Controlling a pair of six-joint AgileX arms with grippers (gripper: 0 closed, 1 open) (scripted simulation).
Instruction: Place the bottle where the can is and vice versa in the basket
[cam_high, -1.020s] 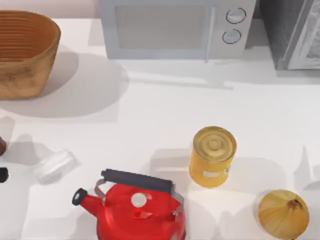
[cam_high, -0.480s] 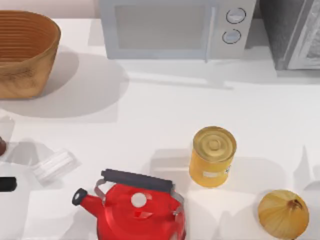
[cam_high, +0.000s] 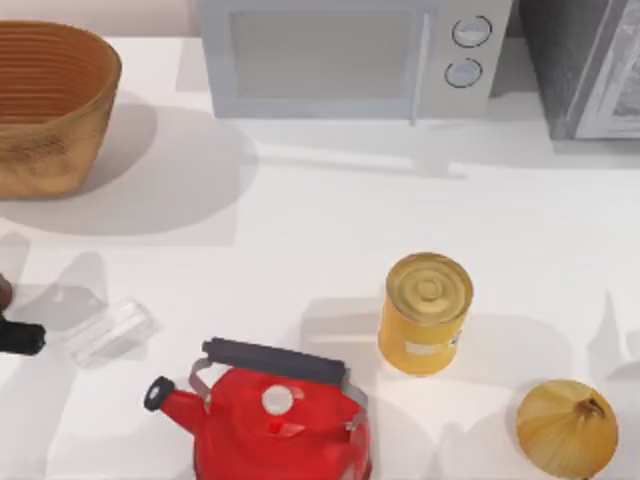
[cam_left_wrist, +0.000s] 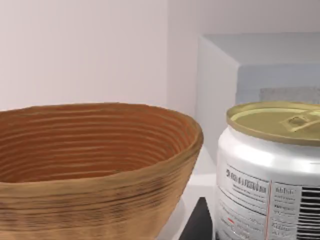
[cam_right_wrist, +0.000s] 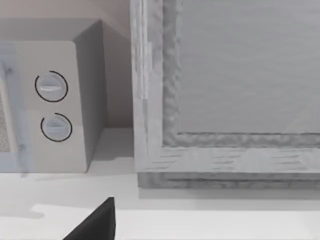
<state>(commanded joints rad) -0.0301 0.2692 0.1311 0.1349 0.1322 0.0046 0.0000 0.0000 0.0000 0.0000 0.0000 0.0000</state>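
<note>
Seemingly ribbed wicker basket (cam_high: 45, 105) — round.

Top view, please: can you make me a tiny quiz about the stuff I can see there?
1. True or false: the yellow can stands inside the basket.
2. Which thing sits to the right of the can in the top view? A) the onion B) the red kettle C) the basket
3. How many round knobs does the microwave have?

Key: 1. False; the can stands far outside the basket. 2. A. 3. Two.
</note>
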